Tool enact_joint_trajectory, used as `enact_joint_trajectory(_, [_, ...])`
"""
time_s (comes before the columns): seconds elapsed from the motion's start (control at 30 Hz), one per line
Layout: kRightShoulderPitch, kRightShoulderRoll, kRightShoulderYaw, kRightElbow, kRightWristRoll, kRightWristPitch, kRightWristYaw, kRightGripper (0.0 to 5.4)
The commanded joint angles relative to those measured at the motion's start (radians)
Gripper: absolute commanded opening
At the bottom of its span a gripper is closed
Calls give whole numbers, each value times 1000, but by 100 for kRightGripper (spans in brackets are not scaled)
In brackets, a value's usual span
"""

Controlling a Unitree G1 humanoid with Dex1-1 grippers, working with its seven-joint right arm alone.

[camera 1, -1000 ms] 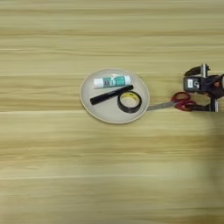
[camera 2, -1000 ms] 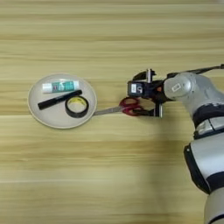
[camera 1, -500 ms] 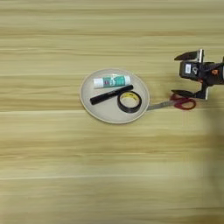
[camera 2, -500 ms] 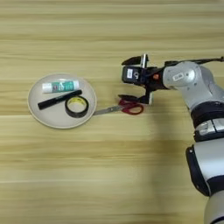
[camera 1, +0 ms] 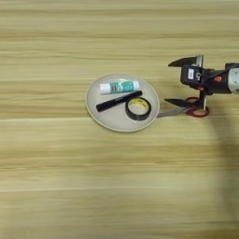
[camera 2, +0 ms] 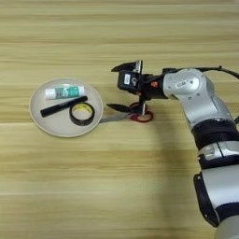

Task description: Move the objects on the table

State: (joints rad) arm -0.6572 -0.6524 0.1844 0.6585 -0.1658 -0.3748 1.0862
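- We see the table (camera 1: 56, 186), a pale wooden surface with horizontal plank grain, filling both views.
- Our right arm (camera 2: 205, 116), silver at the forearm, comes in from the right side and bends toward the middle of the table.
- The round beige plate (camera 1: 100, 116) lies left of centre and holds three of the objects.
- The right gripper (camera 2: 117, 87) sits just right of the plate with its two black fingers spread wide apart, one pointing left at the far side, the other lower down near the scissors; they pinch nothing.
- The scissors (camera 2: 135, 115), red-handled with steel blades, lie flat on the table just right of the plate, blades pointing toward its rim; the lower finger is over the handles, and we cannot tell whether it touches them.
- The black marker (camera 1: 118, 101) lies aslant across the plate's middle.
- The glue stick (camera 1: 119, 87), white with a green label, lies at the plate's far side.
- The tape roll (camera 1: 138, 108), black with a yellow core, lies flat beside the marker's right end.
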Motion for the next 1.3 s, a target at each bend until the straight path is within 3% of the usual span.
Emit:
enact_joint_trajectory(0.03, [-27,-10,-30,-121,52,65,-5,536])
enact_joint_trajectory(0.6, [11,62,-25,-190,65,183,-6,536])
enact_joint_trajectory(0.9, [30,107,-37,-219,106,266,-1,536])
enact_joint_trajectory(1.3, [82,127,-30,-268,129,354,-15,536])
